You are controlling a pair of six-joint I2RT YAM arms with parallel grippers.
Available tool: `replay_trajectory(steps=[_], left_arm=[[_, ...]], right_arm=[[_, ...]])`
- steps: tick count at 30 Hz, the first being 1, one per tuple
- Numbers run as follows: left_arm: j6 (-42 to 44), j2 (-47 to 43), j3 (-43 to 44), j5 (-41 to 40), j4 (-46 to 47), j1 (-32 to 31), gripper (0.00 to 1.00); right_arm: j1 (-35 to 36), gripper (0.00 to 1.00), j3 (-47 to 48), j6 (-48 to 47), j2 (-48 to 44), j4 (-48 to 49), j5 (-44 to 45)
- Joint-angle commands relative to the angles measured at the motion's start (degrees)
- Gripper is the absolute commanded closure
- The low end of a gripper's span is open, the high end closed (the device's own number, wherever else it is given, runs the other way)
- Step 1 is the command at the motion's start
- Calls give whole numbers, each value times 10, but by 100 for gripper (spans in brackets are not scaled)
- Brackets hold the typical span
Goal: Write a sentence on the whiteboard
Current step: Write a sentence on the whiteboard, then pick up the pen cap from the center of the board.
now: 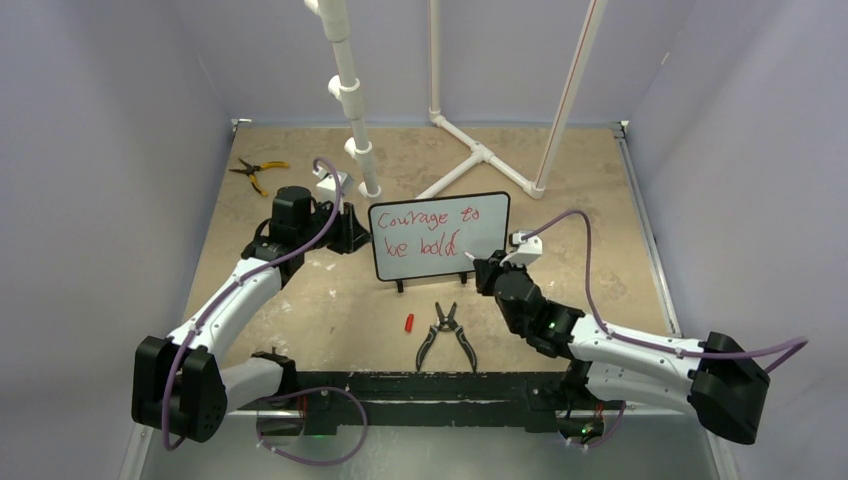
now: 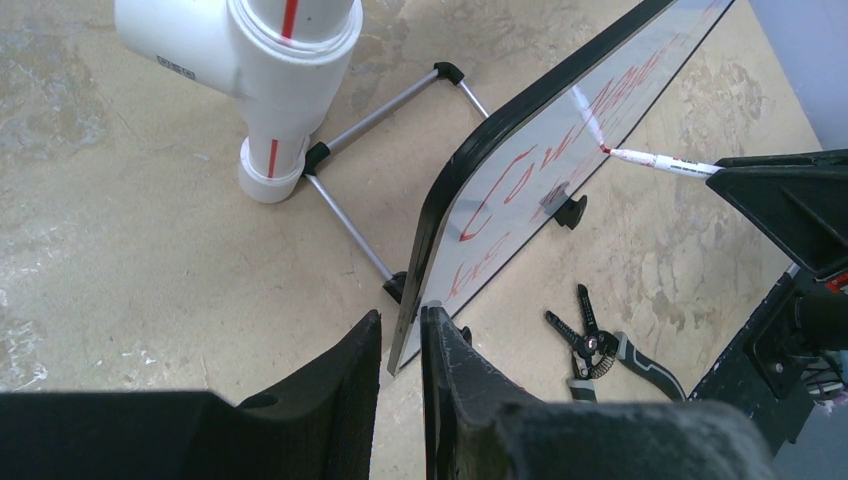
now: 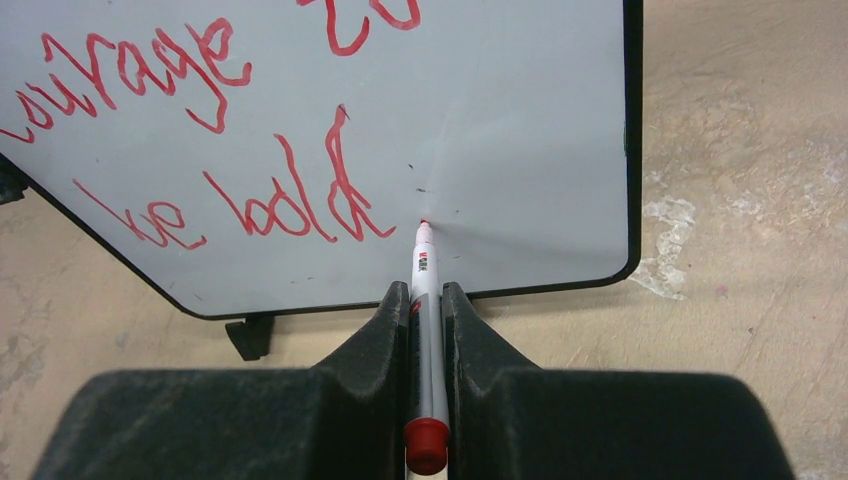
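Right wrist, sentence [image 3: 290, 200] start cut off, marker [image 3: 424, 265] partly hidden in right tool [image 3: 427, 300]

The whiteboard [image 3: 520, 150] is smooth and glossy in a shiny black plastic frame. The marker [image 3: 424, 290] is slick white plastic. My right fingers [image 3: 368, 355] look matt black and grainy; the tabletop [image 3: 760, 200], mottled matt beige.

A tan, mottled tabletop [image 1: 300, 300] carries everything. A small white whiteboard [image 1: 485, 240] with a thin black frame stands on its black feet near the middle. In front of the whiteboard lie a small red cap [image 1: 408, 322] and, just beside it, black-handled pliers [image 1: 446, 335], their tips pointing toward the whiteboard. Behind the whiteboard stands a white plastic pipe frame [image 1: 478, 155]. Well behind the whiteboard and to its left lie yellow-handled pliers [image 1: 255, 170].
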Motion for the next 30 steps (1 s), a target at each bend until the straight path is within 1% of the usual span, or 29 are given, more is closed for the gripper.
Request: replay_trajectory(steps=[1, 6, 10, 12, 18, 20, 22, 24, 25, 30], left_arm=[[8, -11, -3, -3, 12, 5, 80], [8, -12, -3, -3, 12, 5, 80], [9, -15, -3, -5, 11, 5, 80], [14, -18, -3, -4, 11, 5, 80], [24, -57, -15, 2, 20, -2, 79], [29, -75, -18, -19, 18, -25, 79], [35, -92, -18, -72, 2, -77, 78], [38, -104, -14, -134, -20, -132, 78], [31, -112, -15, -148, -27, -149, 78], [-42, -151, -52, -186, -28, -194, 77]], right_arm=[[-2, 100, 1, -4, 10, 24, 27], [-2, 100, 6, -10, 21, 31, 36], [-2, 100, 8, -13, 2, 22, 28], [-2, 100, 6, -26, -23, 16, 3], [-2, 100, -15, -87, -129, 29, -137], [-2, 100, -16, -103, -148, 30, -182], [-2, 100, -12, -110, -159, 19, -216], [-2, 100, -5, -105, -164, -3, -225], [-2, 100, -1, -99, -164, -16, -226], [-2, 100, 5, -62, -177, -59, -232]])
